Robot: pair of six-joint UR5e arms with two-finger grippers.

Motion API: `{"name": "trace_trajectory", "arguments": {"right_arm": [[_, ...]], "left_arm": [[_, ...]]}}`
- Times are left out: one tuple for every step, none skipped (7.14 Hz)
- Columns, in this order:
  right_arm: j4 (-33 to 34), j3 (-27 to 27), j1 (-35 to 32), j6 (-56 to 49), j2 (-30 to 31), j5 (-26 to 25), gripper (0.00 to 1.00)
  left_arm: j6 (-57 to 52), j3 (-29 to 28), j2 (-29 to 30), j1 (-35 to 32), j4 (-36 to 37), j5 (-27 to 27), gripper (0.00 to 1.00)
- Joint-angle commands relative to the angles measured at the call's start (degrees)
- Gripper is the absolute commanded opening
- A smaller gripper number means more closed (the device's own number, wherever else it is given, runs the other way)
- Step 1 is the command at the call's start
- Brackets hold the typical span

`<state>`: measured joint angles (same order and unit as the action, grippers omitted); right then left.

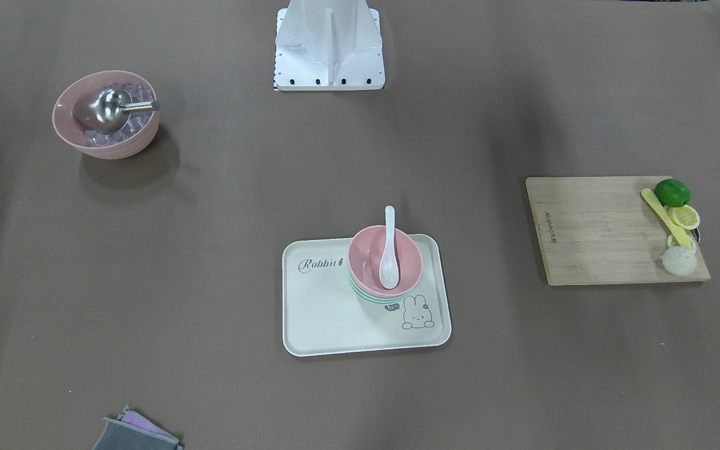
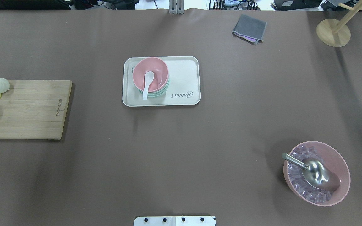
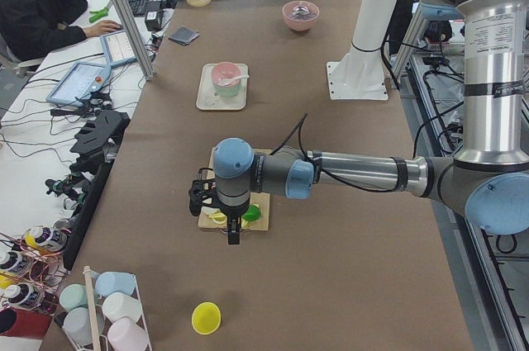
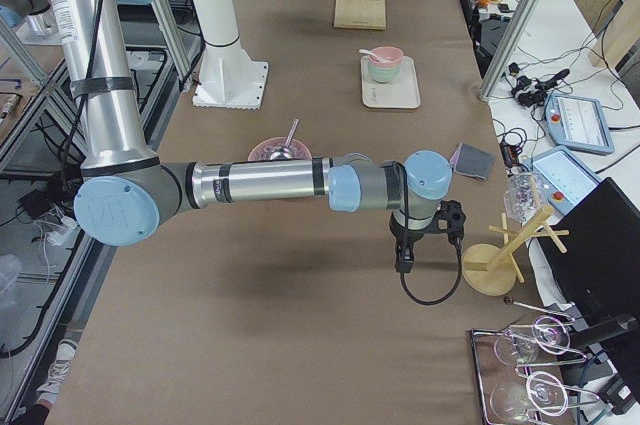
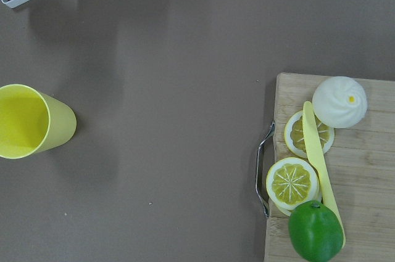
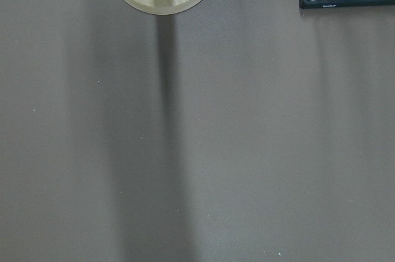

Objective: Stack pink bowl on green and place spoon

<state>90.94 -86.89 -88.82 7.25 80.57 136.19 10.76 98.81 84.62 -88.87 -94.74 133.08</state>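
The small pink bowl [image 1: 369,253] [image 2: 156,69] sits nested on top of the mint-green bowl stack [image 1: 360,295] [image 2: 159,93], on the cream rabbit tray [image 1: 329,319] [image 2: 184,78]. The white spoon [image 1: 389,256] [image 2: 146,83] lies in the pink bowl, its handle sticking out over the rim. Both grippers are far from the tray. The left gripper [image 3: 234,233] hangs over the cutting board's end. The right gripper [image 4: 404,263] hangs beside the wooden stand's base. They show only in the side views, so I cannot tell whether they are open or shut.
A larger pink bowl with ice cubes and a metal scoop [image 2: 316,172] stands on the robot's right. A wooden cutting board [image 2: 30,110] holds a lime, lemon slices and a pale-yellow utensil. There are also a grey cloth [image 2: 249,28], a wooden stand [image 2: 333,32] and a yellow cup [image 5: 28,120].
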Motion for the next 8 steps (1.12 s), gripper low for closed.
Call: {"name": "trace_trajectory", "arguments": {"right_arm": [[-2.9, 0.1, 0.1, 1.1, 1.1, 0.6, 1.00], [-2.9, 0.1, 0.1, 1.1, 1.1, 0.7, 1.00], [-2.9, 0.1, 0.1, 1.1, 1.2, 0.7, 1.00], [-2.9, 0.1, 0.1, 1.1, 1.1, 0.7, 1.00], [-2.9, 0.1, 0.1, 1.1, 1.3, 0.7, 1.00], [-3.0, 0.1, 0.1, 1.1, 1.6, 0.7, 1.00], [-3.0, -0.1, 0.1, 1.1, 2.2, 0.7, 1.00], [-3.0, -0.1, 0.1, 1.1, 2.4, 0.7, 1.00]], "left_arm": [[0.1, -0.1, -0.2, 0.0, 0.0, 0.2, 0.98], [0.1, 0.0, -0.2, 0.0, 0.0, 0.2, 0.98], [0.1, -0.1, -0.2, 0.0, 0.0, 0.2, 0.98], [0.0, -0.1, -0.3, 0.0, 0.0, 0.2, 0.98], [0.0, -0.1, -0.3, 0.0, 0.0, 0.2, 0.98], [0.0, -0.1, -0.2, 0.0, 0.0, 0.2, 0.98], [0.0, -0.1, -0.1, 0.0, 0.0, 0.1, 0.98], [0.0, -0.2, 0.0, 0.0, 0.0, 0.1, 0.98]]}}
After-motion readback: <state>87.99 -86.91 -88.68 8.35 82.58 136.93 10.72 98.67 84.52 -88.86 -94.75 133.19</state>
